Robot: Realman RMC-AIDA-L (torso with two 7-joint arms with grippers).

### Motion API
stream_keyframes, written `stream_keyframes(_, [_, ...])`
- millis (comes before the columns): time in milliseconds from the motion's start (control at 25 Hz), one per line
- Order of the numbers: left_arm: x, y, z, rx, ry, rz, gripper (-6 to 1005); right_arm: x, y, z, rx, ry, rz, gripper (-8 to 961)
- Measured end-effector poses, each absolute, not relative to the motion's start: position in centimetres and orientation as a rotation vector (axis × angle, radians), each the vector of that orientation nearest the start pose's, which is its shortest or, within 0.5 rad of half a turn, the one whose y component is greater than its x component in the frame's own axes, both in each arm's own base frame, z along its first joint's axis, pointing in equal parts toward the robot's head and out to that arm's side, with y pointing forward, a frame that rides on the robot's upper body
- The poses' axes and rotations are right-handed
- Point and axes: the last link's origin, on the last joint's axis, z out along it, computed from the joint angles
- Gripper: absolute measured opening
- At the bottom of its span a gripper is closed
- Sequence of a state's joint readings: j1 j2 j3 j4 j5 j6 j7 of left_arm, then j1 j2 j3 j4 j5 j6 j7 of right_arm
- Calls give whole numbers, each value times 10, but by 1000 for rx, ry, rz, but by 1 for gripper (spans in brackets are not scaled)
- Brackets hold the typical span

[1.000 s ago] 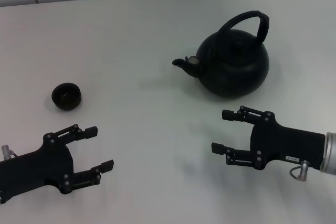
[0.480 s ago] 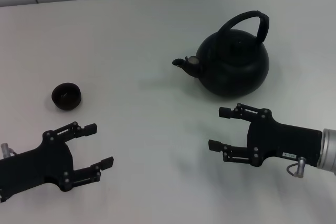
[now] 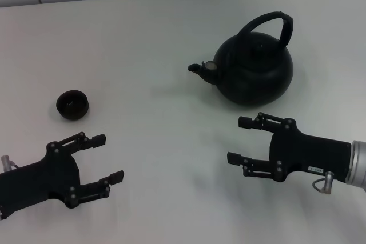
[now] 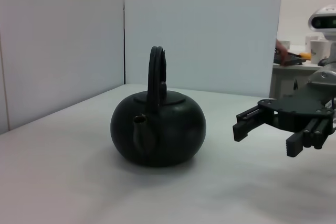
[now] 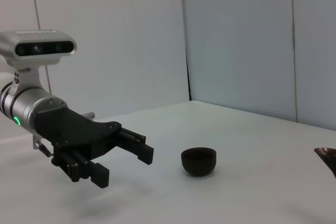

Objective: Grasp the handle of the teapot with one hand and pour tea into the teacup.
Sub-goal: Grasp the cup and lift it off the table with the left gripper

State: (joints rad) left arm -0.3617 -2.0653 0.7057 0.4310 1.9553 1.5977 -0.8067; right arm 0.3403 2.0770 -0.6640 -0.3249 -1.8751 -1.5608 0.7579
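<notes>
On the white table (image 3: pixel 154 32), our left gripper (image 3: pixel 103 158) hovers low with its jaws spread and nothing between them; the small black teacup (image 3: pixel 72 105) sits just beyond them and slightly to their outer side, upright and untouched. Across the middle of the table, our right gripper (image 3: pixel 243 139) likewise hangs with jaws released, empty. In the last second it has crept a little toward the left, then all but stopped over the final half second, while the left arm barely stirred. The teapot (image 3: pixel 254 71) stands beyond the right jaws, its spout aimed toward the cup's side, its arched handle (image 3: pixel 273 24) upright over the lid and well above and behind the fingertips. The left wrist view shows the pot square on the table with the right gripper beside it, apart from the body. We judge the reach as only begun: the right jaws must rise and move in over the pot to close around the handle, and pot and cup remain well apart, so a carry precedes any pouring.
</notes>
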Motion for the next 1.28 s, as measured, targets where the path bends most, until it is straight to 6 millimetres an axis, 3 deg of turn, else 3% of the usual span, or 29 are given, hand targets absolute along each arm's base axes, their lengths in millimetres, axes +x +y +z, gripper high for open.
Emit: stream_keyframes(1280, [-312, 254, -35, -2705, -295, -738, 800, 313, 245, -42, -2589, 384, 836, 792])
